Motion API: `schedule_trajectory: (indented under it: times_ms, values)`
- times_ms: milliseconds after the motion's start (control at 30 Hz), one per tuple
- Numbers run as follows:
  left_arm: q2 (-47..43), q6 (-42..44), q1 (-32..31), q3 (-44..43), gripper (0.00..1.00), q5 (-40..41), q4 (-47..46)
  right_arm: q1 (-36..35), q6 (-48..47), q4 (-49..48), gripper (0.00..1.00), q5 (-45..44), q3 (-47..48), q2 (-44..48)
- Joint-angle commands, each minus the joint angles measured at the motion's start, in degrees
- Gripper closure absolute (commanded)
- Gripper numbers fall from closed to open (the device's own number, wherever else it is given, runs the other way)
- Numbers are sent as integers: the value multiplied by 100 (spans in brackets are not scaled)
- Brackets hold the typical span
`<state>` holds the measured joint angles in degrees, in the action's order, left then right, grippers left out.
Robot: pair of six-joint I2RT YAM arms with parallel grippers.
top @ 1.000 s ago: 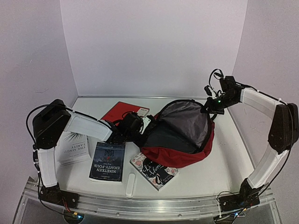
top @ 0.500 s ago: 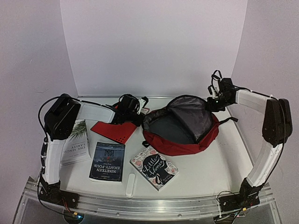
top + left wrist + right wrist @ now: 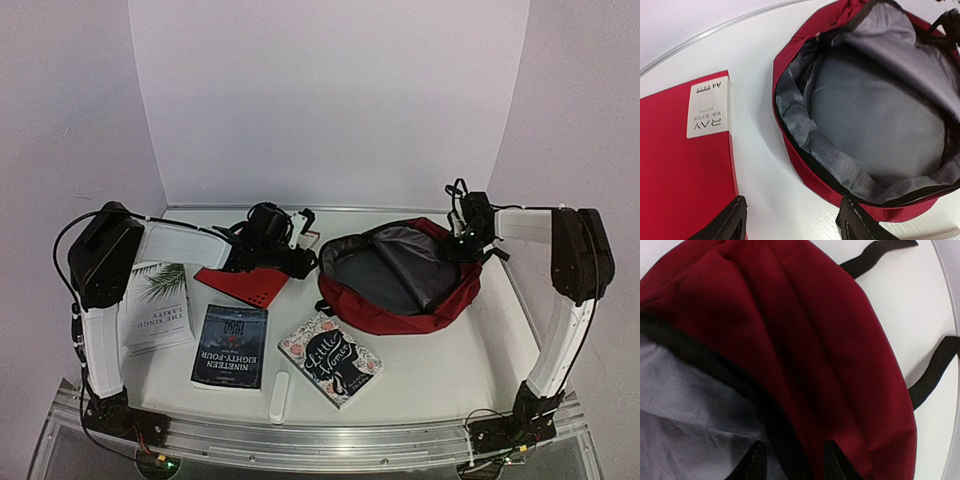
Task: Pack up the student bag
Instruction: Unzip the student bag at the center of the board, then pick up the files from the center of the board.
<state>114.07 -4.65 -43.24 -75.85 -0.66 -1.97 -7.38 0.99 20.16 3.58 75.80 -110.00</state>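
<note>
Student bag (image 3: 400, 318) gaping open on table (image 3: 450, 365), left gripper (image 3: 790, 222) spread wide and empty between red folder (image 3: 680, 165) and bag, right gripper (image 3: 796, 462) parted astride the bag's black zipper rim.

The bag (image 3: 400, 290) is laid on the table (image 3: 460, 370) at the right, and the folder (image 3: 248, 285) is set left of it, with bare table between them. Three books are ranged in front: book one (image 3: 158, 308) at the far left, book two (image 3: 230, 346) before the folder, and book three (image 3: 330, 358) before the bag's left end. A bar (image 3: 280, 397) is placed nearest the front edge, between books two and three.
</note>
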Motion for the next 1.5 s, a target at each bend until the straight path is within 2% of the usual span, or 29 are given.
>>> schedule_trajectory:
  times_ms: [0, 67, 300, 400, 600, 767, 833, 933, 1000, 1100, 1167, 1267, 1467]
  values:
    - [-276, -236, 35, -97, 36, -225, -24, 27, 13, -131, 44, 547, 207, -24]
    - [-248, -266, 35, -125, 34, -285, -7, 26, 20, -78, 33, 872, 280, 52]
    - [-207, -398, 37, -161, 29, -380, 39, -14, -266, 79, 7, 2255, 625, 387]
    - [-207, -454, 35, -176, 28, -384, 47, -218, -541, 233, 2, 2324, 1033, 262]
    - [-430, -641, 77, 20, 23, -270, 155, -608, -1039, 494, 2, 1837, 2091, -482]
    - [-648, -708, 96, 257, 20, -178, 294, -780, -1423, 1000, 5, 1977, 2992, -1299]
    - [-725, -760, 105, 372, 20, -97, 334, -782, -1467, 1109, 14, 1939, 3125, -1490]
    - [-863, -897, 133, 536, 20, 90, 390, -739, -1512, 1095, 37, 1506, 3195, -1704]
    - [-958, -1025, 175, 638, 20, 338, 472, -648, -1529, 1079, 48, 1140, 3277, -1891]
    - [-1127, -1263, 253, 804, 20, 571, 619, -492, -1536, 1016, 56, 510, 3406, -2186]
    - [-1270, -1482, 312, 926, 20, 675, 710, -399, -1522, 927, 55, 174, 3430, -2252]
    - [-1526, -1911, 383, 1175, 20, 763, 791, -369, -1444, 788, 49, -64, 3375, -2102]
    - [-2324, -3015, 423, 1989, 20, 865, 621, -362, -1023, 770, 24, 471, 3448, -1475]
